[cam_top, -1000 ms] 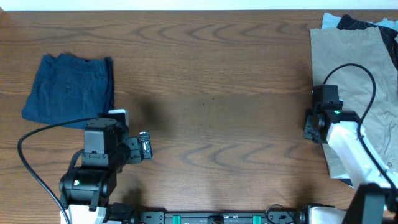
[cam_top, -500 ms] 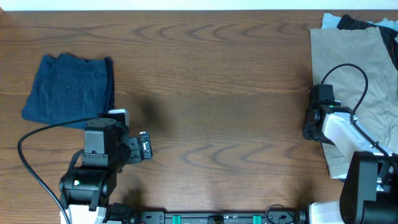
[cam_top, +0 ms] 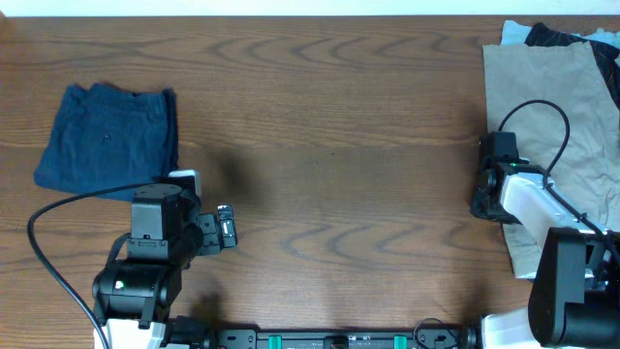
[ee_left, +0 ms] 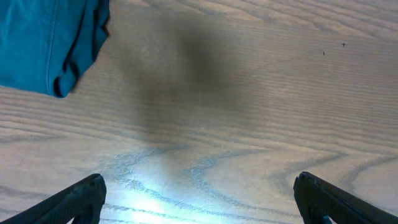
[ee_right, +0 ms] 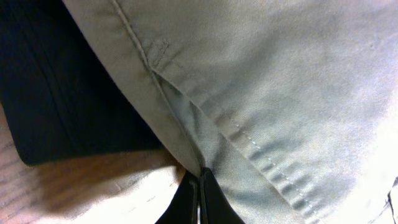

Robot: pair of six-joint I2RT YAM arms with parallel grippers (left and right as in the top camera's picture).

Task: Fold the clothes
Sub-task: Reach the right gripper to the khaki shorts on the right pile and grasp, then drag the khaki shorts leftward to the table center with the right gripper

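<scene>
- Right now the right gripper [ee_right: 199, 191] has its two fingers pressed together on the stitched left edge of the khaki shorts [cam_top: 547, 107]. They lie spread at the right side of the table [cam_top: 329, 136], and a thin fold of cloth seems to be pinched between the fingers.
- I take the step to be drawing these shorts toward the middle for folding. The pull should go low and slow to the left, so the shallow pinch does not slip off the seam.
- Watch the black garment [cam_top: 567, 37] at the far right corner. It touches the khaki cloth, above or below I cannot tell, and could be dragged along.
- The left gripper [cam_top: 225, 231] hovers over bare wood at the near left, fingers wide apart and empty. It could take a second edge once the cloth comes within reach.
- The dark blue shorts [cam_top: 107, 136] sit folded at the far left, well apart, and are best left alone.
</scene>
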